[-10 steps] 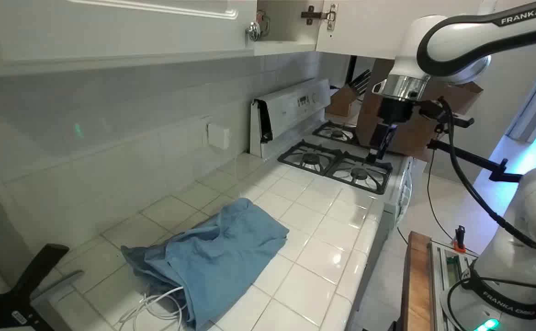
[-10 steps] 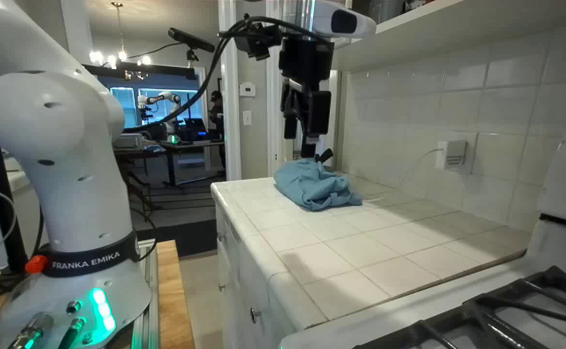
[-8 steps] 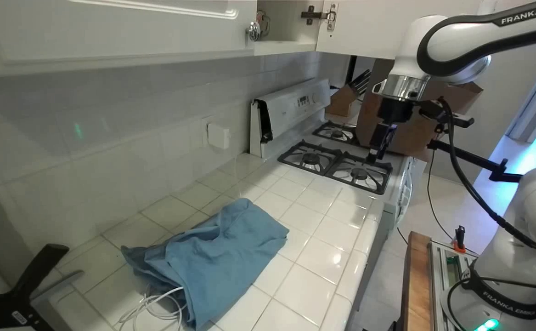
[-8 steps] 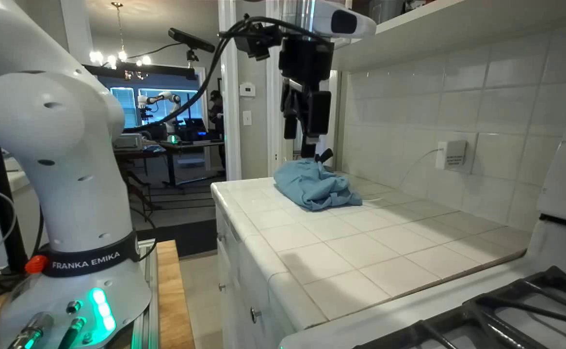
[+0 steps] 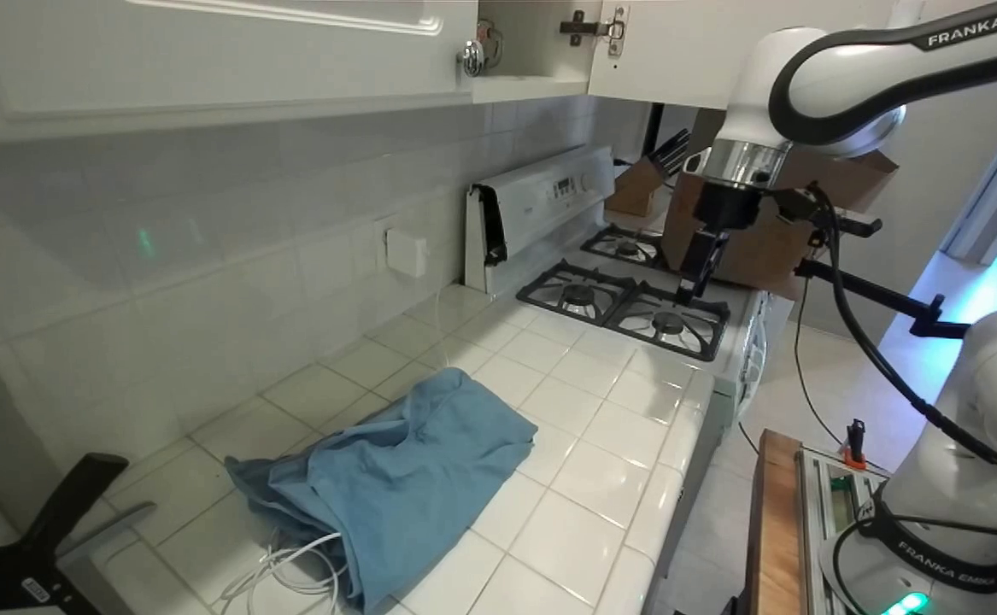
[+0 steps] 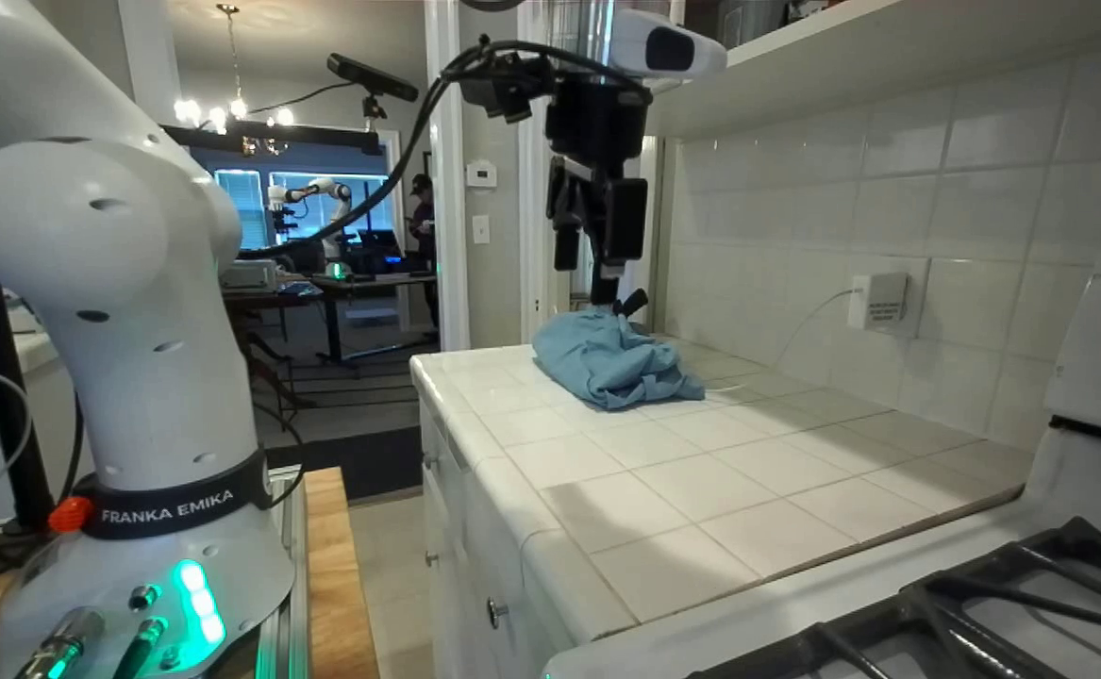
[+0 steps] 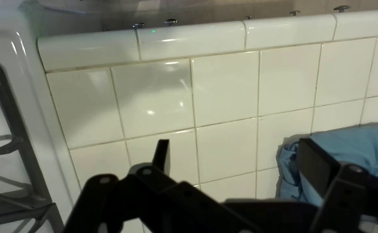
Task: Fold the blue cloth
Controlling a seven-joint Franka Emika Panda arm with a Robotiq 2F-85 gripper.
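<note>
Wrist view: claw (image 7: 239,160) set wide, jaws well apart. From it, cloth (image 7: 363,142) lies rumpled on the table (image 7: 224,145) at 3 o'clock, stove (image 7: 35,106) at 9, rounded table edge (image 7: 192,38) at 12. Bare tiling separates cloth from stove. In an exterior view, cable (image 5: 274,559) meets the cloth at 8 o'clock.

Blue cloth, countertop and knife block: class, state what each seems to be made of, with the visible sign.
Blue cloth: matte fabric, perhaps cotton; soft folds and creases, no shine.
Countertop: glossy tile, probably glazed ceramic, given its gridded joints and bright reflections.
Knife block: likely wood, from its tan colour; grain unclear.
</note>
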